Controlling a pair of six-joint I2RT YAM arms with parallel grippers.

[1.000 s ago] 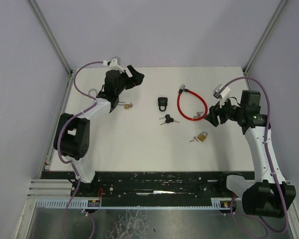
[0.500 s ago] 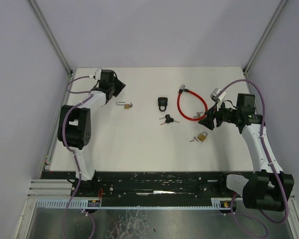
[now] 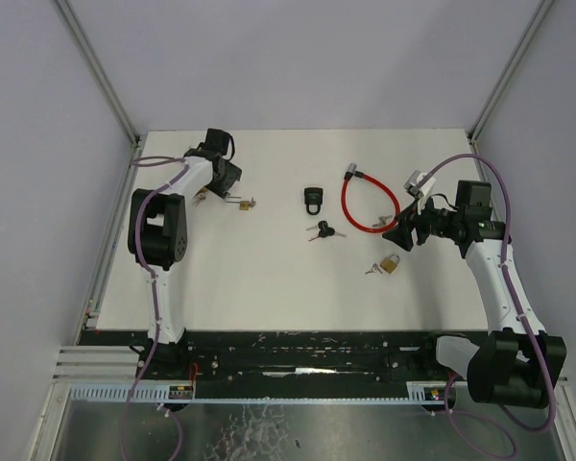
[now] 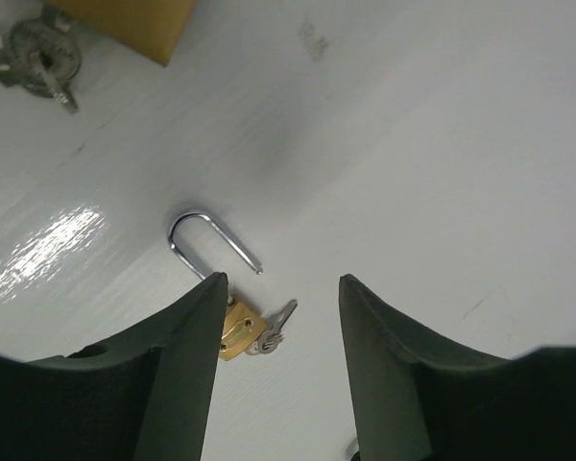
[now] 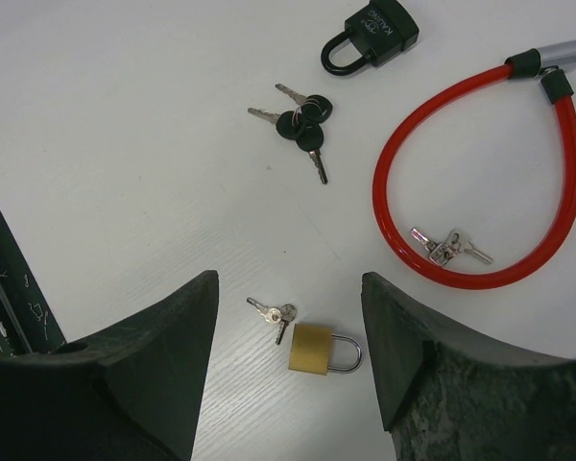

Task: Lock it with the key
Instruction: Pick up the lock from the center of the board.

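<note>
Brass padlock (image 4: pixel 238 328), shackle swung open, lies far left on the table (image 3: pixel 269 279) with a key (image 4: pixel 278 322) touching its base. Left fingers (image 4: pixel 187 365) hang over it, spread, nothing between them; the lock body sits by one tip. A brass piece (image 4: pixel 125 24) with a key bunch (image 4: pixel 38 62) shows at the edge of the left wrist view, can't tell what it is. Right fingers (image 5: pixel 163 355) are spread too, empty, over a second padlock (image 5: pixel 322 349), shackle shut, key pair (image 5: pixel 274 312) just beside it. Red cable lock (image 5: pixel 480 182) lies beyond, loose keys (image 5: pixel 451 248) inside its loop. Black padlock (image 5: pixel 370 34) and black keys (image 5: pixel 305 120) are mid-table, apart.
</note>
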